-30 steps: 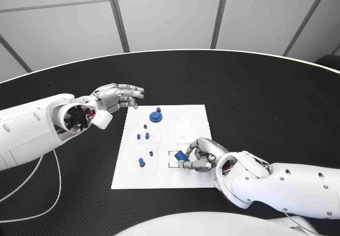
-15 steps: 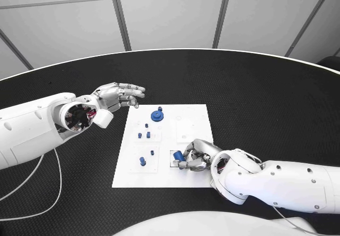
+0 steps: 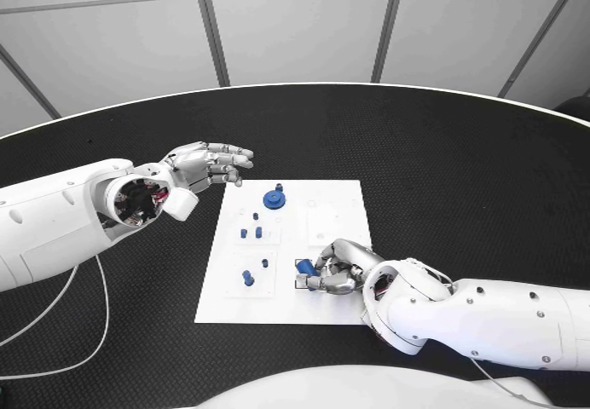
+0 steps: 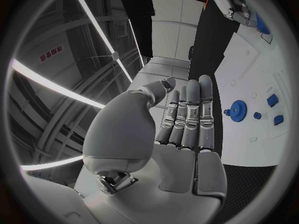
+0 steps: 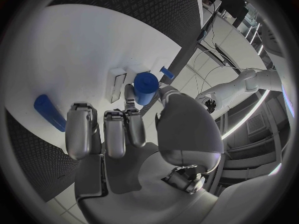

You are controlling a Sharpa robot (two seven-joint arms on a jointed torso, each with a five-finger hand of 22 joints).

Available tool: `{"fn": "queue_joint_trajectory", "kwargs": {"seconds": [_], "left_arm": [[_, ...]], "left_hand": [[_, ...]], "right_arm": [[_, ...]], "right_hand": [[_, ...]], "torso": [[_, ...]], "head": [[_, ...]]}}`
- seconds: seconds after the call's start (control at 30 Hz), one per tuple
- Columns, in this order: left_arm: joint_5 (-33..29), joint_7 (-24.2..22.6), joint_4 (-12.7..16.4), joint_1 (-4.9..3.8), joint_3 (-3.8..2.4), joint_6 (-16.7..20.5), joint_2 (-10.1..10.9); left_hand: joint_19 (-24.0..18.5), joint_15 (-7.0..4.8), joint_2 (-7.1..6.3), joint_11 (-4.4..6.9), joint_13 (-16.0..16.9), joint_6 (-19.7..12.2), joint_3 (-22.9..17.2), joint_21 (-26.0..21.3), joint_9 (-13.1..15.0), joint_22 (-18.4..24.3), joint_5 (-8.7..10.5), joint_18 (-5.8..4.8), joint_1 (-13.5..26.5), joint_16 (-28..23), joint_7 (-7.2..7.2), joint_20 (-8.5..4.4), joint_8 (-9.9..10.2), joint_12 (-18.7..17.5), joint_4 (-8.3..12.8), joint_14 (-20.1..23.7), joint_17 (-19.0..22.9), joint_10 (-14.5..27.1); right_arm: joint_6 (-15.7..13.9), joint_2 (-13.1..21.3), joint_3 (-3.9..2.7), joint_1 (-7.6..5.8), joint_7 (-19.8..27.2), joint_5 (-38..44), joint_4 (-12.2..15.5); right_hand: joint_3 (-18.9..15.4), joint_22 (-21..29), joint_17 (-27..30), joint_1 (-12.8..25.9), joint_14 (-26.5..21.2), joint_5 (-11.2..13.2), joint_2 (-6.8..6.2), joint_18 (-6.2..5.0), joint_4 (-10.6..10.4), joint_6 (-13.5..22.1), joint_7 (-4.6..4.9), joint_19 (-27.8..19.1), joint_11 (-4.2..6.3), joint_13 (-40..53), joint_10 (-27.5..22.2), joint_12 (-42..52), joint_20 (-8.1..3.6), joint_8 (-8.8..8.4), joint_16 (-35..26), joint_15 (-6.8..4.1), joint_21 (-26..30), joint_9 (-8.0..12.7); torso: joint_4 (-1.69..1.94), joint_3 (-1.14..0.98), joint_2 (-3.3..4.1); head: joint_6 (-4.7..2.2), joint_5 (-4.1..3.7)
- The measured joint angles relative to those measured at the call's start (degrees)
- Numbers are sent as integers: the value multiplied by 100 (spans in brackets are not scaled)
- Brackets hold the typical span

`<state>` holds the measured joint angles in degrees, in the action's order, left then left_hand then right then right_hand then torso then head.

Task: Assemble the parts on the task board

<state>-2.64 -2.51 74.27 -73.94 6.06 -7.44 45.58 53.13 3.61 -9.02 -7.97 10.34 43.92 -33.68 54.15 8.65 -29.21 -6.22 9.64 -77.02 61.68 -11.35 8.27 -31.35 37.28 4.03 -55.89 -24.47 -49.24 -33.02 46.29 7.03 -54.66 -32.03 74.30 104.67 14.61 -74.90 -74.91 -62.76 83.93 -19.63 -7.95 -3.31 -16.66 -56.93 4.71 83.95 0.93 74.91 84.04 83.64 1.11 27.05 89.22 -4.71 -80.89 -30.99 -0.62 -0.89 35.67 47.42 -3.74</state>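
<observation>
The white task board (image 3: 330,204) lies mid-table. My right hand (image 3: 338,273) pinches a short blue cylinder (image 3: 303,268) just above a black-outlined square slot near the board's front edge; the right wrist view shows the cylinder (image 5: 146,88) between thumb and fingers (image 5: 132,115). A blue gear (image 3: 273,200) stands at the board's far end, with small blue pegs (image 3: 251,232) in front of it and another peg (image 3: 247,277) front left. My left hand (image 3: 206,166) hovers off the board's far left corner, fingers extended, holding nothing.
A blue bar (image 5: 49,112) lies on the board (image 5: 74,50) beside my right hand. The left wrist view shows the gear (image 4: 236,108) and small blue pieces (image 4: 272,100) on the board (image 4: 249,84). A white cable (image 3: 86,341) lies front left.
My right hand has shifted a little leftward along the board's front with the blue cylinder in it. The left hand stays where it was.
</observation>
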Motion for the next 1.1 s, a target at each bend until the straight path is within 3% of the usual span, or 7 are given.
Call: {"fn": "queue_joint_trajectory", "kwargs": {"seconds": [0.1, 0.17, 0.23, 0.33, 0.4, 0.7, 1.1], "left_arm": [[0, 1, 2, -1, 0, 0, 1], [0, 2, 3, -1, 0, 2, 4], [0, 3, 4, -2, 0, 4, 5], [0, 4, 4, -3, 0, 6, 7], [0, 6, 5, -3, 0, 6, 7], [0, 11, 5, -4, 0, 9, 10], [0, 17, 9, -5, 0, 19, 15]], "left_hand": [[0, 0, 0, 0, 0, 0, 0, 0, 0, 0, 0, 0, 0, 0, 0, 0, 0, 0, 0, 0, 0, 0], [0, 0, 0, 0, 0, 0, 0, 0, 0, 0, 0, 0, 0, 0, 0, 0, 0, 0, 0, 0, 0, 0], [0, 0, 0, 0, 0, 0, 0, 0, 0, 0, 0, 0, 0, 0, 0, 0, 0, 0, 0, 0, 0, 0], [0, 0, 0, 0, 0, 0, 0, 0, 0, 0, 0, 0, 0, 0, 0, 0, 0, 0, 0, 0, 0, 0], [0, 0, 0, 0, 0, 0, 10, -18, 0, 2, 0, 0, 0, 0, 0, 0, 0, 6, -10, 0, 1, 0], [0, 0, 0, 0, 1, 0, 17, -41, 0, 7, 0, 0, 0, 0, 0, 0, 0, 21, -17, 0, 5, 0], [0, 0, 0, 0, -4, 0, 16, -41, 0, 6, 0, 0, 0, 0, 0, 0, 0, 21, -17, 0, 4, 0]], "right_arm": [[2, 1, -2, 0, -4, 0, -8], [8, 1, -4, 0, -6, 0, -9], [13, -1, -5, 0, -5, 0, -8], [20, -4, -8, 0, 0, 0, -6], [25, -2, -9, 0, 0, 0, -7], [8, 15, -13, -1, -15, 74, -18], [40, 25, -15, -1, -14, 91, -1]], "right_hand": [[6, 0, 0, 89, 0, 108, 2, 0, 6, 1, -5, 0, 12, 0, -12, -16, 0, 31, 0, 0, 0, -27], [7, 0, 0, 196, 8, 314, 0, 0, 7, -47, -95, 0, 26, 0, -14, -16, 0, 49, 0, -8, 0, -90], [7, 0, 0, 224, 16, 403, 14, -1, 6, -68, -115, 0, 40, 0, -1, -16, 0, 73, 0, -17, 1, -103], [-174, 0, 0, 514, 2, 373, -11, -2, -12, -181, -228, 13, 40, 0, -1, -8, -13, 159, 0, -45, 1, -212], [-284, 0, 0, 594, 1, 507, -24, -4, -12, -211, -258, 0, 73, 0, -9, 6, -42, 202, 0, -46, 1, -254], [-543, 0, 1, 752, 0, 850, 58, -5, -17, -168, -259, 0, 81, -1, -1, 6, -42, 265, 0, -46, 1, -339], [-597, 0, -2, 789, 1, 915, 67, -5, -25, -169, -258, 0, 81, 3, -1, 6, -41, 265, 0, -45, 36, -353]], "torso": [[-1, -2, -1], [-2, -2, -2], [-4, -3, -2], [-4, -5, -4], [-3, -5, -5], [-4, -5, -10], [-5, -8, -8]], "head": [[2, 1], [4, 2], [5, 2], [6, 1], [6, -4], [12, -8], [3, -25]]}}
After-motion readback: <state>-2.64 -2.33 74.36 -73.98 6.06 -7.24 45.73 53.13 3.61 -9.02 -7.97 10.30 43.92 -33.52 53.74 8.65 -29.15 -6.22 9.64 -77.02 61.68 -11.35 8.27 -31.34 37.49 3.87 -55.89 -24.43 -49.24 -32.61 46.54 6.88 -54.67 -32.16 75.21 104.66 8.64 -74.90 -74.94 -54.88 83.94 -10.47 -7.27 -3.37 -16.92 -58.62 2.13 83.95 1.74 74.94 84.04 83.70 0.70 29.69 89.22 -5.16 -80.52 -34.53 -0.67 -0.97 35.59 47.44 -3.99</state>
